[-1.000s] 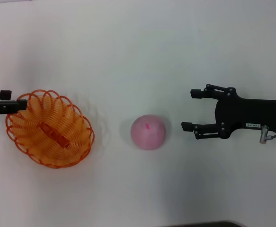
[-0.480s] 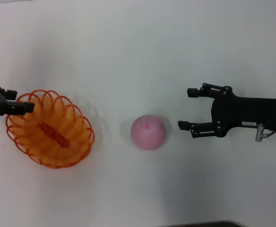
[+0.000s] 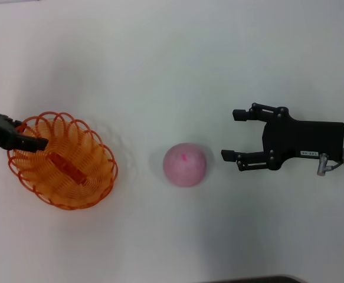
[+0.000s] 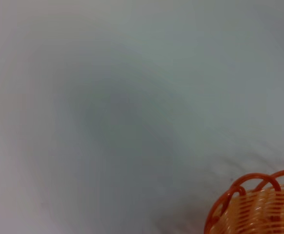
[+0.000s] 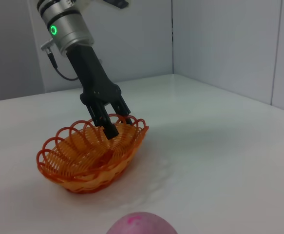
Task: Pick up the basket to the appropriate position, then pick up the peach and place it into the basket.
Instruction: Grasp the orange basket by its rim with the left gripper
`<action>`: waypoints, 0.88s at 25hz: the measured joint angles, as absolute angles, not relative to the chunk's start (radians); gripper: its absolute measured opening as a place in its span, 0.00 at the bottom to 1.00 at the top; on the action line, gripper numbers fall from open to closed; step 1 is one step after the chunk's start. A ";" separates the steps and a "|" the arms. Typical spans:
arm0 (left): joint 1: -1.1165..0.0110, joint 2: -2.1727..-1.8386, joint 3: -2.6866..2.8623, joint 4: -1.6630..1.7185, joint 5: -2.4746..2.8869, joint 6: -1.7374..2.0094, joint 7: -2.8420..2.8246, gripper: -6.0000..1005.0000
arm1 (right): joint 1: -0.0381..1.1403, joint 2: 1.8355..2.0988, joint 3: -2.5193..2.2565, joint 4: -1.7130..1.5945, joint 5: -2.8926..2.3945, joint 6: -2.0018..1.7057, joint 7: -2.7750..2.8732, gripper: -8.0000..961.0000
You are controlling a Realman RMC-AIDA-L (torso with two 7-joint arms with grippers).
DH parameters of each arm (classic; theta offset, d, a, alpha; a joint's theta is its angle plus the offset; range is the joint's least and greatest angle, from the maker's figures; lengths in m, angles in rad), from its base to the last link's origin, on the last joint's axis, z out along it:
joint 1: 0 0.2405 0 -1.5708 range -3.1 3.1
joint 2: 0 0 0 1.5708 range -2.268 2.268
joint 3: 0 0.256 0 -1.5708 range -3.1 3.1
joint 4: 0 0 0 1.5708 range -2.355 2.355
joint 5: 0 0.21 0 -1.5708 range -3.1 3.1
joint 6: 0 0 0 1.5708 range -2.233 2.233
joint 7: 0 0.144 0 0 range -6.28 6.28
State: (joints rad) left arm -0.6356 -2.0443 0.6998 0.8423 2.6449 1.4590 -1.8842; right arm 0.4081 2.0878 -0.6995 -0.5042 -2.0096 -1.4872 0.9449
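The left gripper (image 5: 110,127) reaches down at the far-left rim of the basket (image 3: 62,160), one finger dipping inside the looped wire and another just outside it, so the jaws straddle the scalloped edge; whether they have pinched the rim yet cannot be told. The right gripper (image 3: 238,134) hangs over the worktop (image 3: 172,59) on the robot's right, jaws spread wide and holding nothing, pointed at the peach (image 3: 185,164) and near it, with a clear gap between.

The step in hand appears to be the first one: taking hold of the basket so it can be carried to a better spot. It rests on the worktop at the left side, well apart from the peach at centre. The next move likely calls for the left jaws to close firmly on the thin wire rim, then lift without tipping the light, springy shell, and set it down closer to the fruit.

The basket holds no fruit; only a darker orange patch shows on its floor, which seems to be part of the weave. The left wrist view catches just a corner of the rim (image 4: 251,202) against bare worktop.
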 joint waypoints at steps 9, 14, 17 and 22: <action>-0.643 -2.046 0.750 0.868 2.649 1.463 -1.918 0.72 | 0.408 2.088 -0.699 -0.503 -2.010 -1.486 0.945 0.98; -0.645 -2.046 0.784 0.897 2.669 1.468 -1.951 0.72 | 0.408 2.088 -0.699 -0.503 -2.010 -1.485 0.945 0.98; -0.654 -2.047 0.812 0.902 2.698 1.466 -1.974 0.72 | 0.409 2.088 -0.699 -0.503 -2.009 -1.485 0.945 0.98; -0.680 -2.055 0.827 0.904 2.736 1.462 -1.993 0.72 | 0.413 2.088 -0.699 -0.503 -2.009 -1.484 0.945 0.98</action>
State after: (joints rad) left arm -0.6797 -2.0549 0.8272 0.9039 2.7358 1.4621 -1.9931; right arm 0.4126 2.0878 -0.6995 -0.5031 -2.0095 -1.4844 0.9450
